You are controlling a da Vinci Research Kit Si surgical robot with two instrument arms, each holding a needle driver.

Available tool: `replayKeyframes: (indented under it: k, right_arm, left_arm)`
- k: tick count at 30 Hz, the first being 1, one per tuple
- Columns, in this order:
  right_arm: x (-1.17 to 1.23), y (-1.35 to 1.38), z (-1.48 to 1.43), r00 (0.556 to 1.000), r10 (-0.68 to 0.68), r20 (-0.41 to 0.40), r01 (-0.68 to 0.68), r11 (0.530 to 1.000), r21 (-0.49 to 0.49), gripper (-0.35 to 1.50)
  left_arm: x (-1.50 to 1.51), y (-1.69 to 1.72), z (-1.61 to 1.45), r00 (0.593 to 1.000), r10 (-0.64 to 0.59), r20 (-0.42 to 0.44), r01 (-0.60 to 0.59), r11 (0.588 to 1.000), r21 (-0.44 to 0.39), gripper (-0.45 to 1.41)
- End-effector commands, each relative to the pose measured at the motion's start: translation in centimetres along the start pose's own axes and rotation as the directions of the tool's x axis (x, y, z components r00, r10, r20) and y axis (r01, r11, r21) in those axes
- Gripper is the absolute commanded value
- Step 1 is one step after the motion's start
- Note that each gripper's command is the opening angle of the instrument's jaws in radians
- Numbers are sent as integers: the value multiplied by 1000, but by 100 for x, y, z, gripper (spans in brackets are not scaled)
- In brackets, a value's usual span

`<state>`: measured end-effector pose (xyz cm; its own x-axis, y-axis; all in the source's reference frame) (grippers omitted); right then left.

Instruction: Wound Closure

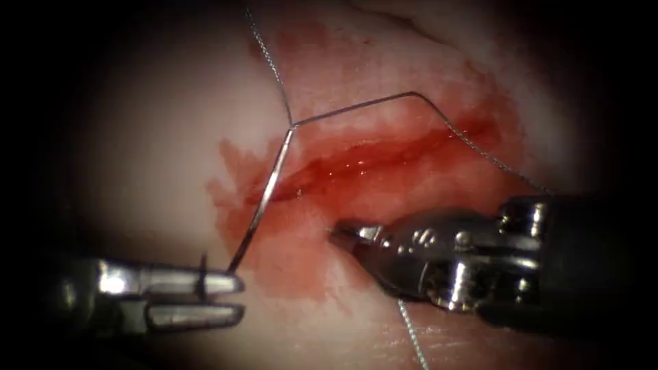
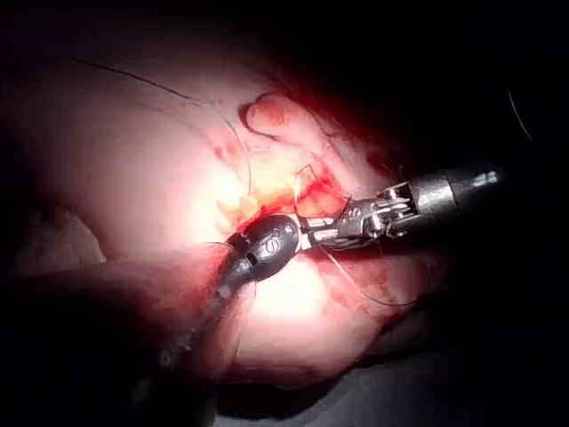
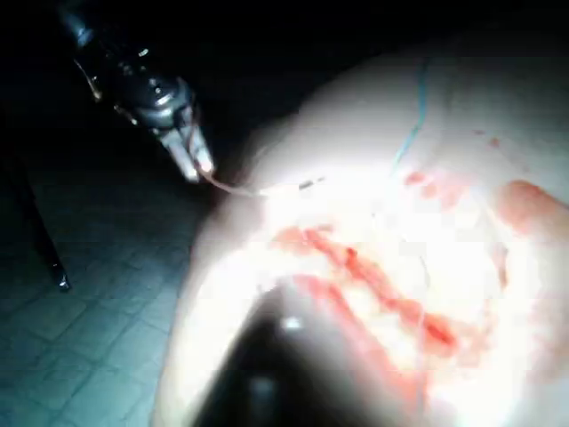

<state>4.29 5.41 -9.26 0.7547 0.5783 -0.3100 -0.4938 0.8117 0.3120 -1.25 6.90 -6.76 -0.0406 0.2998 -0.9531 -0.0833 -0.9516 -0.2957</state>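
Where the left arm's steel needle driver [image 1: 236, 298] enters low on the left, its parted jaws touch the tip of the thin curved steel needle [image 1: 264, 199]; whether they grip it cannot be told. Needle: lying across the red, wet cut [image 1: 370, 161] in the pale pork tissue [image 1: 151, 137], swaged to fine grey thread [image 1: 356, 106]. Right arm's steel needle driver [image 1: 343, 233]: jaws closed, tip on tissue below the cut.

The left hand [image 1: 229, 298] is bright polished metal; two flat, blunt-ended blades run side by side from a darker, shadowed base; the right hand [image 1: 343, 234] is steel-grey, tapering to a narrow tip; its wrist is a cluster of shiny rounded pins, small round holes and a cylindrical hinge, joined to a thick matt black shaft
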Motion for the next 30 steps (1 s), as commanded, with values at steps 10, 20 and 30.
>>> replayKeyframes:
  k: [10, 20, 30]
  right_arm:
    - [-37, -61, -39, 996, -94, 10, 91, 980, 178, -35]
    - [-67, -86, -62, 982, -174, 71, 149, 952, 269, -35]
    - [-100, -91, -90, 957, -259, 130, 194, 906, 375, 31]
  left_arm:
    - [-3, -4, 7, 1000, 1, -1, -1, 1000, 0, -35]
    - [-3, -4, 6, 1000, 2, -3, -2, 1000, -3, -35]
    - [-2, -4, 6, 1000, 1, -3, -1, 1000, -3, -35]
